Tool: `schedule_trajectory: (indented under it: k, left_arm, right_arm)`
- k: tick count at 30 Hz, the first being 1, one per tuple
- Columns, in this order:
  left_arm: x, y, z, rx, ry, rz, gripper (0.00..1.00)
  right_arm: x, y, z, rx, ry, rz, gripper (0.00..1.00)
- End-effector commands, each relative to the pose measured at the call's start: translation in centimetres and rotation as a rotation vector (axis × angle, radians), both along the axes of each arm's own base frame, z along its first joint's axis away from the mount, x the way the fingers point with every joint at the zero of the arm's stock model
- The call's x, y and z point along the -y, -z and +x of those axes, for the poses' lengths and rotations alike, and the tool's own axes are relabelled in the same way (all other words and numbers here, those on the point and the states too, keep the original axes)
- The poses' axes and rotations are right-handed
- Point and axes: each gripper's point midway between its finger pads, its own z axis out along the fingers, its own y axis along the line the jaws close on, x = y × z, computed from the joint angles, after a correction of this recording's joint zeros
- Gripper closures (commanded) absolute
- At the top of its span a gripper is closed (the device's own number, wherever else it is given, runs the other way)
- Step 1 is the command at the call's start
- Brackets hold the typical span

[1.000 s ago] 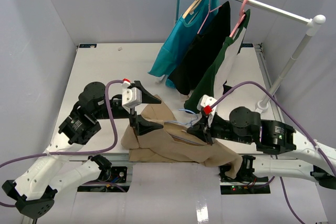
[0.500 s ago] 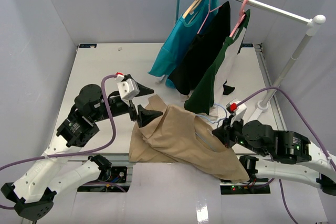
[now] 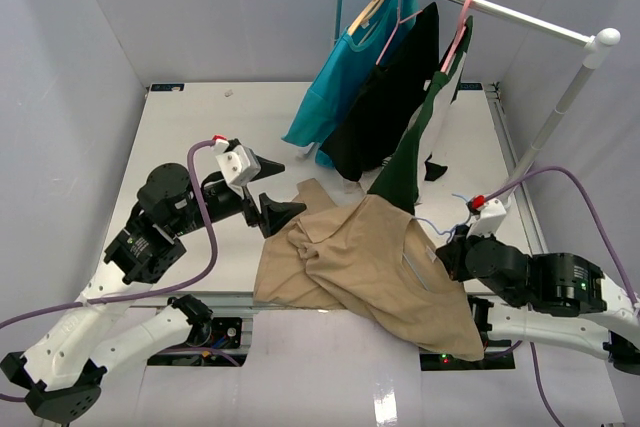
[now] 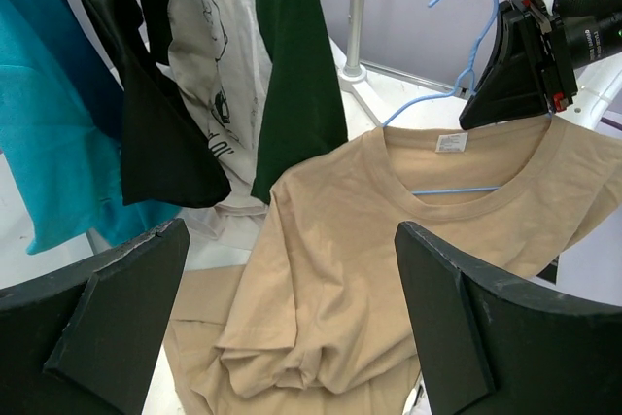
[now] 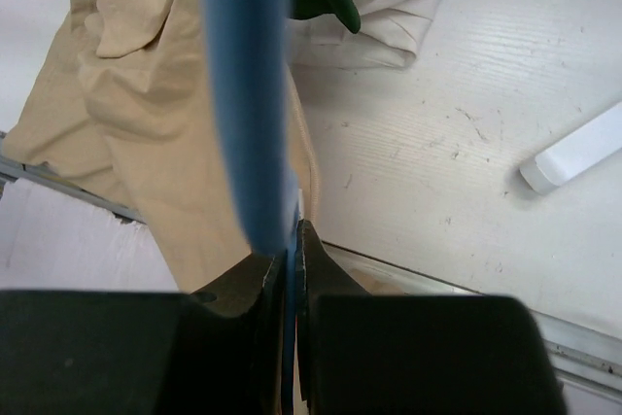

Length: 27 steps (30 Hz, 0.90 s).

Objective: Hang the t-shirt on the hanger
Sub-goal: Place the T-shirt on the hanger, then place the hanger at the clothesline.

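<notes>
The t-shirt (image 3: 360,257) overhangs the surface's (image 3: 190,137) near edge. Right tool (image 5: 292,240) clenches the hanger (image 5: 243,94); left tool (image 3: 283,190) gapes wide, empty.

Nothing readable: print on the white shirt (image 4: 199,36) and label (image 4: 451,143) on the t-shirt (image 4: 389,259) blur.

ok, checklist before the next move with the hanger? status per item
1. Right fingers shut on hanger: ok.
2. Hanger bar inside t-shirt collar, hook out above it: ok.
3. Both shoulders seated on the hanger: cannot tell, fabric hides its ends.
4. Left fingers open, holding nothing: ok.
5. t-shirt free of dark green shirt: cannot tell, the hem overlaps it in the top view.
6. t-shirt lifted off table: not ok, lower part lies bunched on it.
</notes>
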Motion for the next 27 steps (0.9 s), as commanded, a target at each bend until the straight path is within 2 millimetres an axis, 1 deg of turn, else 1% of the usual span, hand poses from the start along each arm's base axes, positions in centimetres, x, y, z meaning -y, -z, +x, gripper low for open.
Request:
schedule_trajectory:
  k: [1,4,5,7,8,11,13,16,18,19,20,22,24,25,27]
  left_arm:
    - [-0.7,-1.2,0.3,0.010,-0.047,-0.030,0.02]
    - [-0.7,-1.5,0.9,-0.019,-0.080,-0.051,0.02]
    - [-0.4,-1.4,1.2,-0.035,-0.081,-0.049,0.02]
    - [0.2,-1.0,1.2,-0.062,-0.058,-0.048,0.02]
    - [0.7,-0.3,1.2,-0.085,-0.042,-0.050,0.02]
    - [2.3,1.9,1.7,-0.161,0.000,-0.058,0.02]
    - [3.3,2.4,2.6,-0.193,-0.003,-0.098,0.02]
    - [5.1,4.6,4.0,-0.238,0.017,-0.104,0.02]
    - [6.7,4.1,4.4,-0.214,0.080,-0.137,0.02]
    - [7.5,4.9,5.0,-0.239,0.092,-0.124,0.02]
    - [8.1,4.2,5.1,-0.221,0.119,-0.128,0.02]
    - [9.7,3.8,5.3,-0.188,0.155,-0.114,0.02]
    - [11.3,3.2,5.9,-0.128,0.163,-0.103,0.02]
    - [11.9,3.1,5.9,-0.079,0.179,-0.089,0.02]
    - [13.7,2.9,5.4,-0.033,0.215,-0.072,0.03]
  right_arm:
    - [2.7,-0.9,0.4,-0.001,0.133,0.067,0.92]
    - [2.2,0.0,-0.1,-0.029,0.098,0.049,0.92]
    - [1.9,0.3,-0.4,-0.041,0.076,0.037,0.92]
    - [1.6,0.4,-0.8,-0.064,0.063,0.034,0.92]
    - [1.7,0.3,-1.0,-0.073,0.048,0.022,0.92]
    - [1.2,0.1,-1.7,-0.107,0.010,0.025,0.92]
    - [0.9,0.0,-1.9,-0.121,-0.001,0.015,0.92]
    - [0.7,-0.5,-1.8,-0.122,0.012,0.044,0.92]
    - [0.7,-0.4,-1.7,-0.126,0.032,0.059,0.92]
    - [0.5,-0.2,-1.7,-0.127,0.037,0.071,0.92]
    - [0.0,0.2,-1.7,-0.132,0.027,0.086,0.92]
    - [-0.3,0.6,-1.9,-0.143,0.022,0.104,0.92]
    - [-0.2,0.3,-2.0,-0.147,0.019,0.107,0.92]
    - [0.0,0.1,-1.9,-0.140,0.030,0.104,0.92]
    - [0.2,-0.2,-1.7,-0.126,0.034,0.105,0.92]
